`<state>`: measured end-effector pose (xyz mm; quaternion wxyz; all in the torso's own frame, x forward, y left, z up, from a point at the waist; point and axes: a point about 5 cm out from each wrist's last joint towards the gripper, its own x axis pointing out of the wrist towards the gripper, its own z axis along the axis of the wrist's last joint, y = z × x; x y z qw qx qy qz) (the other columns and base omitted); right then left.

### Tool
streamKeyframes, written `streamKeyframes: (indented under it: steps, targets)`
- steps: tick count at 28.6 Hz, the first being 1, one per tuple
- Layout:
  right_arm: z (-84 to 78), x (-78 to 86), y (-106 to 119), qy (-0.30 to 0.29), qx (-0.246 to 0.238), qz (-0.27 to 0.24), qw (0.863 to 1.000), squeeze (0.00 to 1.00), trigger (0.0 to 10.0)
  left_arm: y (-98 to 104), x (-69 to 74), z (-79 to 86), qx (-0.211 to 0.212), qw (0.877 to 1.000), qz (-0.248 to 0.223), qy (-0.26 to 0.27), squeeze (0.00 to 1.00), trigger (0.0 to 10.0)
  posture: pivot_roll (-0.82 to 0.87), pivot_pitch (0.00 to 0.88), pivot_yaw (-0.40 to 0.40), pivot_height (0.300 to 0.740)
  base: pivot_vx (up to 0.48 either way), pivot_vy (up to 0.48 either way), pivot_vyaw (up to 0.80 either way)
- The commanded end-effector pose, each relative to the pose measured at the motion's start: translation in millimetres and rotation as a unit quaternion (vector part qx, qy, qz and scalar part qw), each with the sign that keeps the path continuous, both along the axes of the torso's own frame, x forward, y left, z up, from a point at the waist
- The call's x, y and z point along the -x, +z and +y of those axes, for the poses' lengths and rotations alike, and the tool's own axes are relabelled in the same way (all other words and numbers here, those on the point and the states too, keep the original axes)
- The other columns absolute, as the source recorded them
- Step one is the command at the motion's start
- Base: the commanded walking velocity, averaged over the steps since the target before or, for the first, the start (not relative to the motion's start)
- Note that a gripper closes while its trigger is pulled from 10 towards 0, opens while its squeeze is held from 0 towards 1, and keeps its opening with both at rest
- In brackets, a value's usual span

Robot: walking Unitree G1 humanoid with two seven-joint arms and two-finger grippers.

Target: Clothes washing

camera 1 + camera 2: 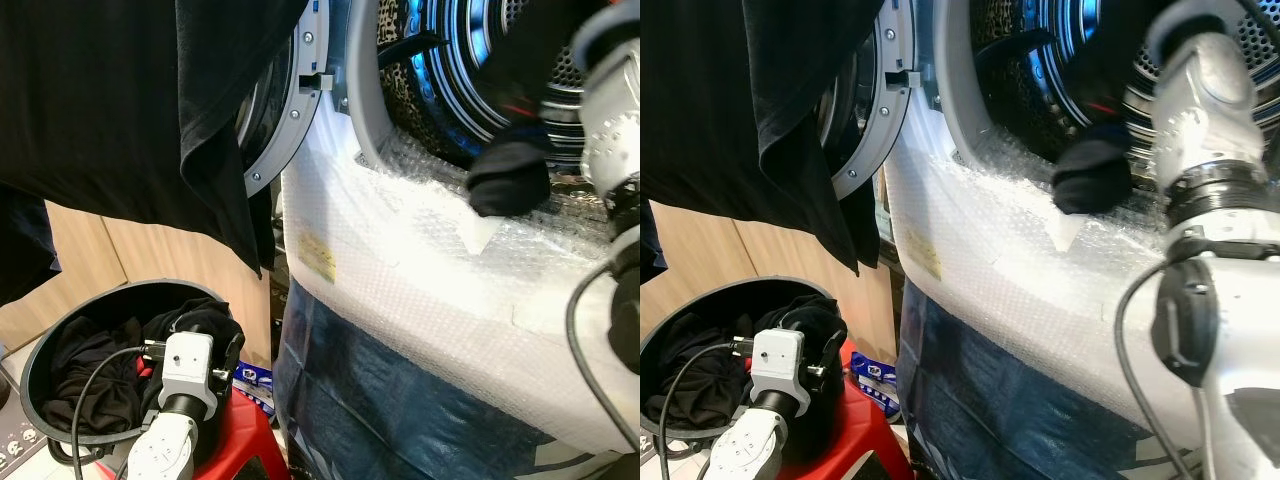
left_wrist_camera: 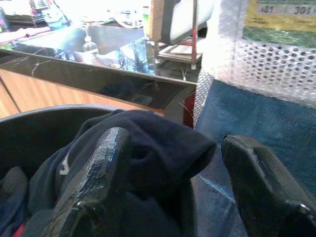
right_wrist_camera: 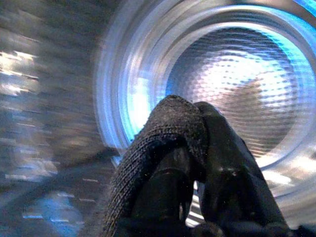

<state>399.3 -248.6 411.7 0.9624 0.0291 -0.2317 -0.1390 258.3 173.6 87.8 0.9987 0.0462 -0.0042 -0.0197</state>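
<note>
Two tools are at work on loading the washer. The right tool (image 3: 197, 163) is clamped on a dark knit garment (image 1: 508, 178), carried at the mouth of the washing machine drum (image 1: 480, 70) on the far right; the garment hangs just above the bubble-wrapped front panel (image 1: 420, 260) below the opening. The right wrist view looks straight into the lit steel drum, though it is blurred, so I would judge only loosely how far inside the fingers (image 3: 232, 163) are.

The step in hand looks like feeding this piece into the drum. The next move calls for reaching further past the grey door seal (image 1: 365, 90), then letting go so the cloth drops inside rather than on the lip.

The right arm (image 1: 1205, 110) is raised and bent, forearm angled up and in towards the opening. The left arm (image 1: 165, 440) is low at near left, its tool (image 2: 173, 168) spread open just above the dark clothes (image 2: 148, 148) heaped in the black laundry basket (image 1: 60, 330), which sits on a red stool (image 1: 245, 445). Nothing is gripped there yet. A black garment (image 1: 120, 100) hangs across the upper left, in front of the open washer door (image 1: 285, 110).
</note>
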Motion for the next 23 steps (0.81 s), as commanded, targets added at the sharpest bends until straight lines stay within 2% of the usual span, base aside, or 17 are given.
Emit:
streamKeyframes:
  steps: [1, 3, 6, 8, 11, 13, 14, 15, 16, 17, 18, 19, 23]
  targets:
    - [-1.1, 6.0, 18.9, -0.031, 0.012, -0.017, 0.999, 0.0, 0.0, -1.9, 0.3, -0.8, 0.0, 1.0, 0.008, -0.002, 0.0, 10.0, 0.03, 0.0, -0.026, 0.74, 0.0, 0.0, 0.0]
    - [-9.1, 10.9, 24.9, -0.099, 0.042, -0.012, 0.994, 0.0, 0.0, -1.7, 0.4, 0.9, 0.0, 1.0, 0.008, 0.006, 0.0, 10.0, 0.03, 0.0, -0.026, 0.74, 0.0, 0.0, 0.0]
    - [-23.5, 16.8, 26.8, -0.144, 0.004, -0.015, 0.989, 0.0, 0.0, -1.6, 0.7, 0.8, 0.001, 1.0, 0.006, 0.008, 0.0, 10.0, 0.04, 0.0, -0.033, 0.74, 0.0, 0.0, 0.0]
    - [-29.9, 23.3, 34.4, -0.182, 0.007, -0.032, 0.983, 0.0, 0.0, -1.2, 1.6, 2.1, 0.002, 1.0, 0.004, 0.013, 0.0, 10.0, 0.05, 0.0, -0.034, 0.74, 0.0, 0.0, 0.0]
    - [-19.5, 24.9, 47.7, -0.163, 0.026, -0.056, 0.985, 0.0, 0.0, -0.9, 1.9, 3.4, -0.002, 1.0, 0.002, 0.017, 0.0, 10.0, 0.05, 0.0, -0.042, 0.74, 0.0, 0.0, 0.0]
    - [-6.1, 13.5, 34.5, -0.13, 0.077, -0.016, 0.988, 0.0, 0.0, 1.4, 1.0, 1.5, -0.011, 1.0, -0.005, 0.013, 0.0, 10.0, 0.06, 0.0, -0.049, 0.74, 0.0, 0.0, 0.0]
    - [5.7, 1.5, 14.0, -0.086, 0.097, 0.03, 0.991, 0.0, 2.6, 3.7, 0.0, 0.2, -0.008, 1.0, -0.009, 0.012, 0.0, 10.0, 0.06, 0.0, -0.049, 0.74, 0.0, 0.0, 0.0]
    - [12.7, -6.0, -4.1, -0.06, 0.098, 0.059, 0.992, 0.0, 10.0, 4.3, -0.3, -1.1, -0.005, 1.0, -0.008, 0.009, 0.0, 10.0, 0.06, 0.0, -0.052, 0.74, 0.0, 0.0, 0.0]
    - [12.7, -6.0, -4.1, -0.06, 0.098, 0.059, 0.992, 0.0, 10.0, 4.3, -0.3, -1.1, -0.005, 1.0, -0.008, 0.009, 0.0, 10.0, 0.06, 0.0, -0.052, 0.74, 0.0, 0.0, 0.0]
    - [21.2, -13.2, -24.7, -0.034, 0.113, 0.09, 0.989, 0.0, 10.0, 3.7, 0.0, -3.6, -0.004, 1.0, -0.007, 0.003, 0.0, 10.0, 0.06, 0.0, -0.051, 0.74, 0.0, 0.0, 0.0]
    - [25.1, -15.8, -32.9, -0.022, 0.122, 0.103, 0.987, 0.0, 10.0, 3.4, 0.2, -4.6, -0.004, 1.0, -0.006, 0.001, 0.0, 10.0, 0.06, 0.0, -0.051, 0.74, 0.0, 0.0, 0.0]
    - [25.1, -15.8, -32.9, -0.022, 0.122, 0.103, 0.987, 0.0, 10.0, 3.4, 0.2, -4.6, -0.004, 1.0, -0.006, 0.001, 0.0, 10.0, 0.06, 0.0, -0.051, 0.74, 0.0, 0.0, 0.0]
    - [45.3, -23.8, -60.4, 0.022, 0.158, 0.138, 0.978, 0.0, 10.0, 3.3, 1.0, -8.1, -0.002, 1.0, -0.006, -0.006, 0.0, 10.0, 0.06, 0.0, -0.047, 0.74, 0.0, 0.0, 0.0]
